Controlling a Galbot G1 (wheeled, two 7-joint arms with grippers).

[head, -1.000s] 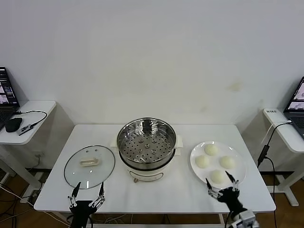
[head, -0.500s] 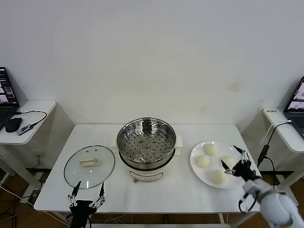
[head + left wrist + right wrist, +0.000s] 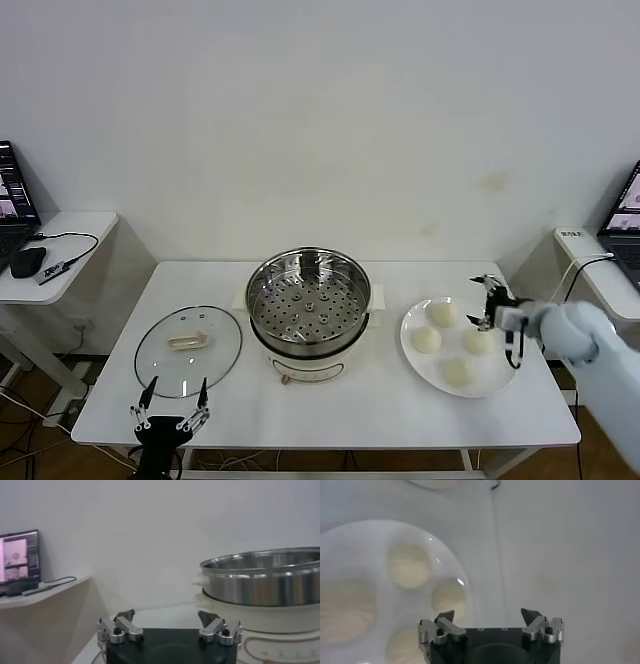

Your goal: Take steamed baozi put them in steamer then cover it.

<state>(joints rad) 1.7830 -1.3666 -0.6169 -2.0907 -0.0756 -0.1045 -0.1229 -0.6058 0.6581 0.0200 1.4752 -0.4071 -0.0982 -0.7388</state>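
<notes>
Head view: the steamer (image 3: pixel 309 312), empty, stands at the middle of the table (image 3: pixel 360 400); the cover (image 3: pixel 189 349) lies flat towards the table's left edge, handle up; the plate (image 3: pixel 499 382) sits towards the right edge and carries 4 steamed baozi (image 3: pixel 427 340), none yet in the basket. The right gripper (image 3: pixel 487 303), jaws spread wide and holding nothing, hovers over the plate's far right rim, above the bun nearest that rim. The left gripper (image 3: pixel 169 418) is parked at the table's front edge, in front of the cover, jaws likewise released. Left wrist view: the left gripper (image 3: pixel 168 621) faces the room's back wall, the steamer (image 3: pixel 265 582) off to its right, with open air between its fingertips. Right wrist view: the right gripper (image 3: pixel 488 620) looks down on the plate (image 3: pixel 350 540) with its baozi (image 3: pixel 409 566); 1 bun lies just beside 1 fingertip, so the open jaws are not yet centred on any bun. The step in hand appears to be the first pick. To do it well, the right gripper should be brought square over 1 bun until the dome sits midway between the fingers, lowered so the pads meet the widest part of the dome, and closed gently, since such soft dough is likely to dent or tear. Choosing the rim-side bun first would probably keep the fingers from nudging its neighbours.
</notes>
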